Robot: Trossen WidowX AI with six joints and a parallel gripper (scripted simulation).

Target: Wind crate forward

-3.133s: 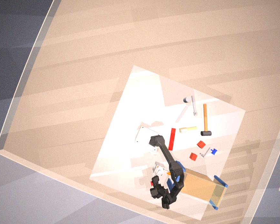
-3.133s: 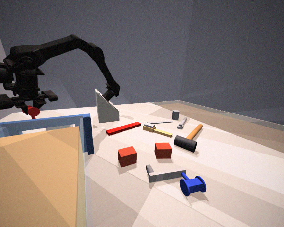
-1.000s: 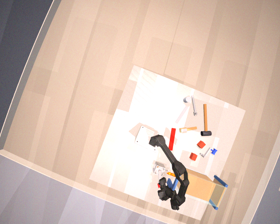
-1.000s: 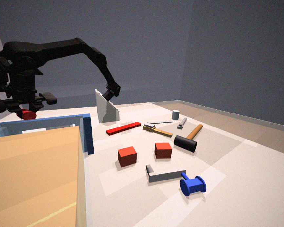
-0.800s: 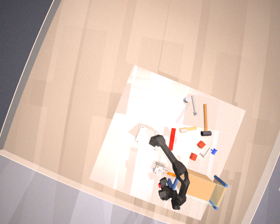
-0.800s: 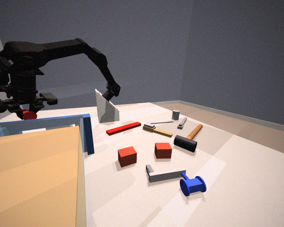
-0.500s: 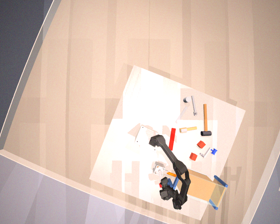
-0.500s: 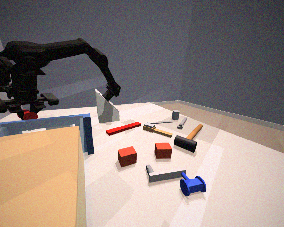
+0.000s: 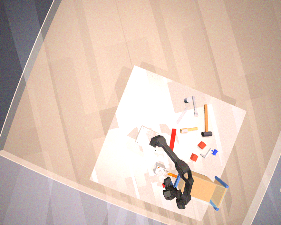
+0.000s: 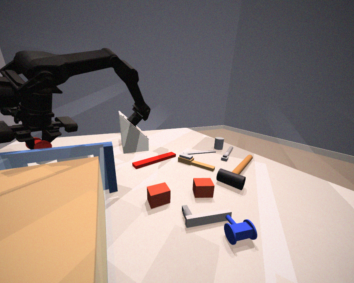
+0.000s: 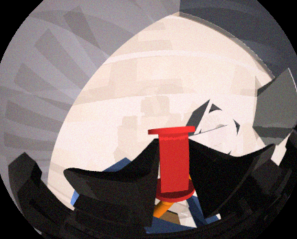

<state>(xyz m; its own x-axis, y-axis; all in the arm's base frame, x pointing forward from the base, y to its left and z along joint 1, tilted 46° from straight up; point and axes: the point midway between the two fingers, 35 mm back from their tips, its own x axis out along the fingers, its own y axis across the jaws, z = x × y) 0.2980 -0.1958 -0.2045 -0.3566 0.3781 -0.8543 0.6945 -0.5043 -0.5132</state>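
Observation:
My gripper (image 9: 165,185) (image 10: 38,140) (image 11: 169,141) is shut on the winch handle's red knob (image 11: 174,161), low beside the winch. The grey-white winch (image 9: 156,167) (image 11: 197,118) stands in front of the cubby's mouth. The handle's crank arm and key are too washed out or hidden to follow. The tan crate (image 9: 203,189) (image 10: 49,228) sits flat behind clear panels. Its front is slightly behind the blue frame (image 9: 177,180) (image 10: 110,168) at the mouth; the exact gap is unclear. An orange strap-like piece (image 9: 172,175) (image 11: 163,208) runs between winch and mouth.
A pale sloped panel box (image 9: 141,136) (image 10: 134,140) stands beyond the winch. A red bar (image 9: 172,139) (image 10: 154,160), two red blocks, a black-headed mallet (image 9: 206,133) (image 10: 231,179), a grey angled tool (image 10: 208,218) and a blue spool-ended piece (image 9: 214,152) (image 10: 240,232) lie beside the cubby.

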